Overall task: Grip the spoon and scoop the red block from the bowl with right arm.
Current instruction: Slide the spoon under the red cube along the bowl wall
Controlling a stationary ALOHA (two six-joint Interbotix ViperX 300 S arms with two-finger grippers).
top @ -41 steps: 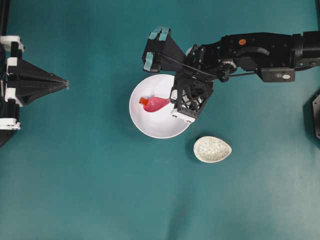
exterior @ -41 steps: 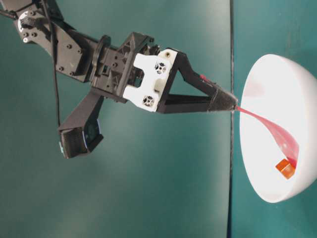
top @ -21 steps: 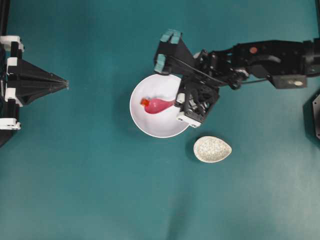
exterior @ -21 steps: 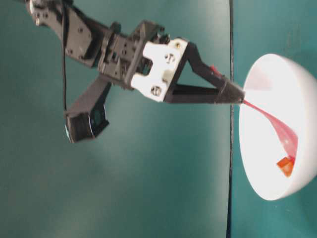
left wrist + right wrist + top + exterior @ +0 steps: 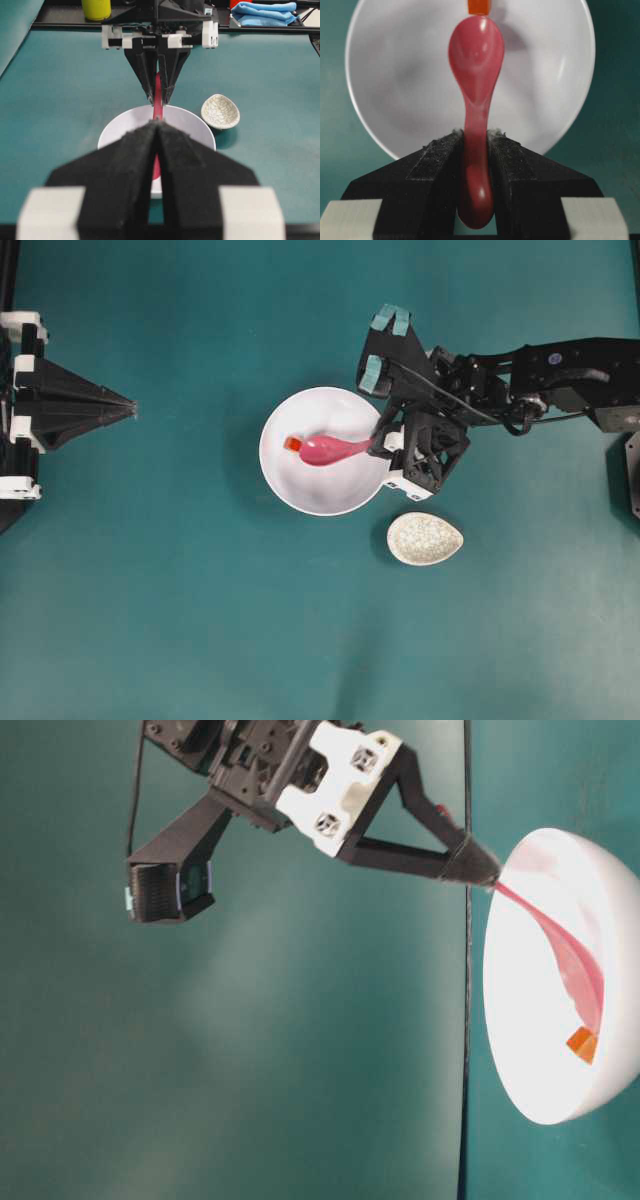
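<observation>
The white bowl [image 5: 300, 495] holds the pink spoon [image 5: 325, 449] and the small red block [image 5: 293, 444]. My right gripper [image 5: 380, 443] is at the bowl's right rim, shut on the spoon's handle. In the right wrist view the handle is clamped between the black fingers [image 5: 440, 155], with the spoon [image 5: 476, 75] head down in the bowl [image 5: 395, 75]. The red block [image 5: 479, 6] lies just beyond the head's tip, not inside it. From table level the spoon [image 5: 570, 960] slopes down to the block [image 5: 581, 1044]. My left gripper [image 5: 130, 408] is shut and empty at the far left.
A speckled beige egg-shaped dish [image 5: 425, 538] sits on the teal table just right of and below the bowl, under the right wrist. The left wrist view shows a yellow container [image 5: 96, 8] and a blue cloth [image 5: 265, 12] behind the far edge.
The right arm has drawn back to the right and dipped slightly, taking the handle to the bowl's rim. The spoon's head stays by the block. The left arm is still.
</observation>
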